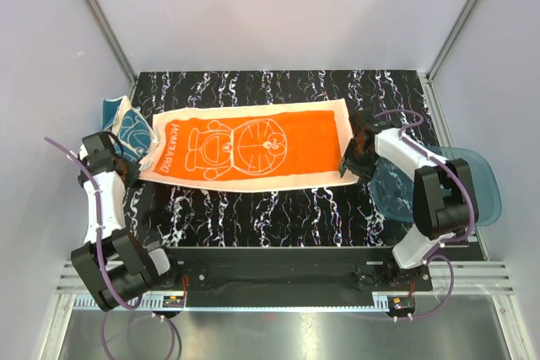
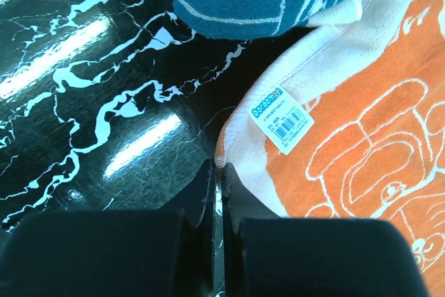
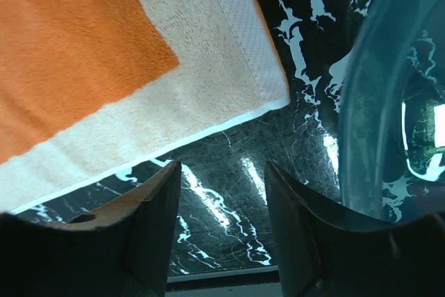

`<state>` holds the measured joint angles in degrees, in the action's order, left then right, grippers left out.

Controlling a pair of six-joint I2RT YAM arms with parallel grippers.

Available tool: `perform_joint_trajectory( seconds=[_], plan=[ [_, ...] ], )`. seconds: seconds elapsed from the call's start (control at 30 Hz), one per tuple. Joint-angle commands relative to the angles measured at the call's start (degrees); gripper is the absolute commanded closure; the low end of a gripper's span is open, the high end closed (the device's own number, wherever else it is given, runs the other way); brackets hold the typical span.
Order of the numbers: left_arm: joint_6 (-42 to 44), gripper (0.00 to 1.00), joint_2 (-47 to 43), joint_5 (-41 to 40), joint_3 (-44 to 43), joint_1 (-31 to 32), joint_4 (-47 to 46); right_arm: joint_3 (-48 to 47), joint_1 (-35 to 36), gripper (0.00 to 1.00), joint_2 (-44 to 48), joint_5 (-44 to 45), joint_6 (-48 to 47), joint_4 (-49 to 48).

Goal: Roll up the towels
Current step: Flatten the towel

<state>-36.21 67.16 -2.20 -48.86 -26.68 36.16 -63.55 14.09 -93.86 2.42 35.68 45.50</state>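
Black marble-patterned table (image 1: 278,208) with white veins fills the floor of a pale-walled enclosure. An orange towel (image 1: 253,145) lies spread flat across the middle of it, long side running from 9 o'clock to 3 o'clock, with a peach border and a cartoon figure drawn in pale outline on the orange field. A teal towel (image 1: 128,128) with white swirls sits bunched at about 9 o'clock of the orange one, touching its short end. A translucent blue tray (image 1: 472,179) lies at 3 o'clock, partly hanging past the table's edge.

The left gripper (image 2: 217,168) is at the orange towel's 8 o'clock corner. Its fingers are pressed almost together, leaving only a thin slit, and the towel's hem is pinched at their tips. A small white barcode label (image 2: 283,119) shows on the cloth just beyond them.

The right gripper (image 3: 221,186) is at the towel's 4 o'clock corner, between the cloth and the tray. Its fingers stand wide apart over bare table with nothing between them, and the towel's corner lies just beyond the fingertips, at 12 o'clock in the right wrist view.
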Motion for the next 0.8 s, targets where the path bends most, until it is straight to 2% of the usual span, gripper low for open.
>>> perform_joint_trajectory(
  seconds=[0.0, 0.5, 0.77],
  plan=[
    [-1.3, 1.0, -2.3, -1.5, 0.7, -0.9, -1.0, -1.6, 1.8, 0.41, -2.8, 4.4, 2.2, 2.0],
    [-1.0, 1.0, -1.9, -0.4, 0.9, -1.1, -1.0, -2.8, 2.2, 0.41, -7.6, 14.9, 2.3, 0.8],
    [-0.9, 1.0, -1.9, 0.3, 1.0, -1.1, -1.4, -3.2, 2.2, 0.45, -11.1, 16.3, 2.6, -0.7]
  ],
)
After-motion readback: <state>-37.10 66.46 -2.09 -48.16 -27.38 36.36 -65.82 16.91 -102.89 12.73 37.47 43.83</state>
